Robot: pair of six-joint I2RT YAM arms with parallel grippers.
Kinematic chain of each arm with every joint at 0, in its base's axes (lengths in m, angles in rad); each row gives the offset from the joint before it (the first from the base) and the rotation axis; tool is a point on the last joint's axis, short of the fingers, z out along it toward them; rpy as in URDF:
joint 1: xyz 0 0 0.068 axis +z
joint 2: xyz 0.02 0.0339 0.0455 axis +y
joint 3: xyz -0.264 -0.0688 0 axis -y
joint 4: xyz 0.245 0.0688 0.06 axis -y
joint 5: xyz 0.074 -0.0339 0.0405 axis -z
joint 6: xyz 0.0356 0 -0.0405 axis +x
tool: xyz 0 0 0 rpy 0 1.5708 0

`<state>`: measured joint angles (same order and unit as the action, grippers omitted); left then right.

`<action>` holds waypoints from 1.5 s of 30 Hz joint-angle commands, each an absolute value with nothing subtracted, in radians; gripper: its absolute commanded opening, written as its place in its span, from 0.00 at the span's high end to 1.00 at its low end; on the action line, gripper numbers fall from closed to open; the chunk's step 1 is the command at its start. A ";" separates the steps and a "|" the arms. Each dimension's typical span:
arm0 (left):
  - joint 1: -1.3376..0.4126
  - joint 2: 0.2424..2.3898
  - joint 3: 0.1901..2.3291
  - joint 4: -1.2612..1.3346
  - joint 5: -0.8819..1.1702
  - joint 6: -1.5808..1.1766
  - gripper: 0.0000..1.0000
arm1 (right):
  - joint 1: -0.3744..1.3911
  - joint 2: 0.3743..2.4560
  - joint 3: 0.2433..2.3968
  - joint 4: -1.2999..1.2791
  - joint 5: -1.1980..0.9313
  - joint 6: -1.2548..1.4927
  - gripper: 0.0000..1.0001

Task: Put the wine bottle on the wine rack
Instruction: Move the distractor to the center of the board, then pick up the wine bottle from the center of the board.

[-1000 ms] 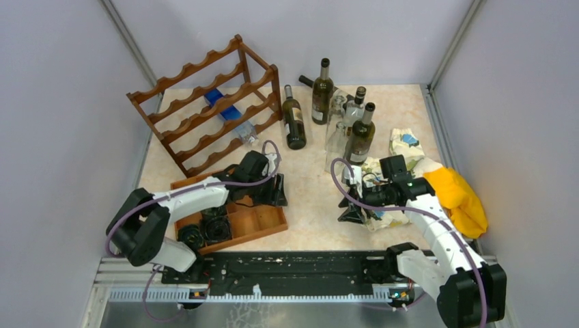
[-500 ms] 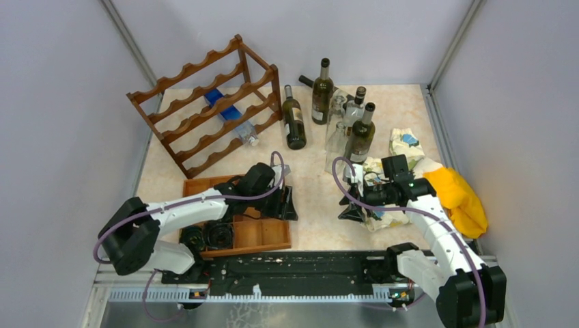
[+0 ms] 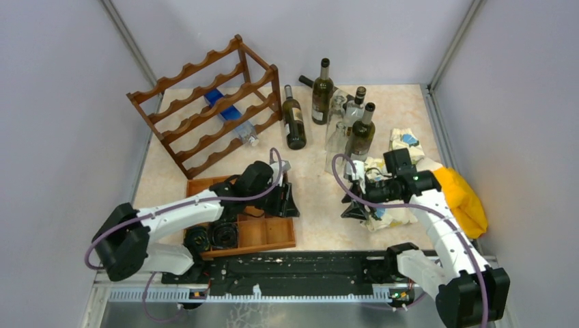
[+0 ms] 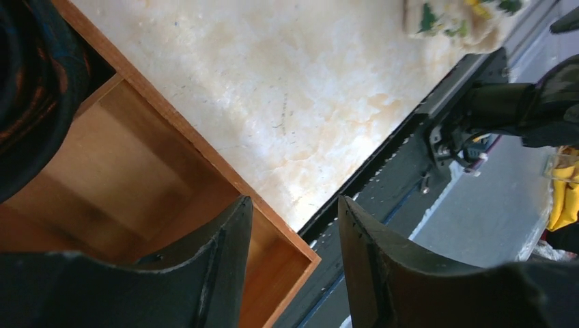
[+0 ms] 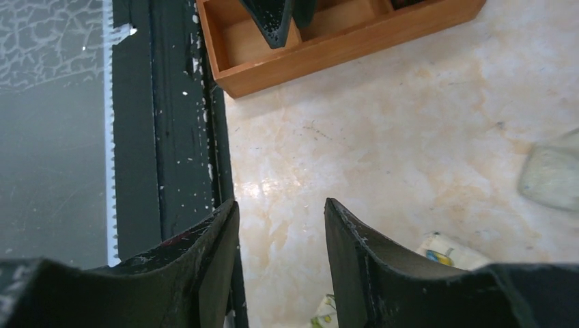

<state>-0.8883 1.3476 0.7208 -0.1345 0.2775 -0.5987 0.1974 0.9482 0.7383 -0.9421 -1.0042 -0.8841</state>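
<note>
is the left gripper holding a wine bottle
No, the left gripper is open astride the rim of the wooden tray, with no bottle between its fingers.

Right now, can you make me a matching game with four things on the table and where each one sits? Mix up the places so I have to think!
Things:
1. wine rack
2. wooden tray
3. yellow cloth
4. bottles

Places:
A. right edge of the table
B. far left corner
C. far middle
D. near left

Pairs: 1-B, 2-D, 3-A, 4-C
</note>
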 commanded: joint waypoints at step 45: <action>-0.606 1.828 1.352 -0.146 -0.123 -0.534 0.06 | 0.186 0.880 0.929 -0.786 -0.686 -0.540 0.25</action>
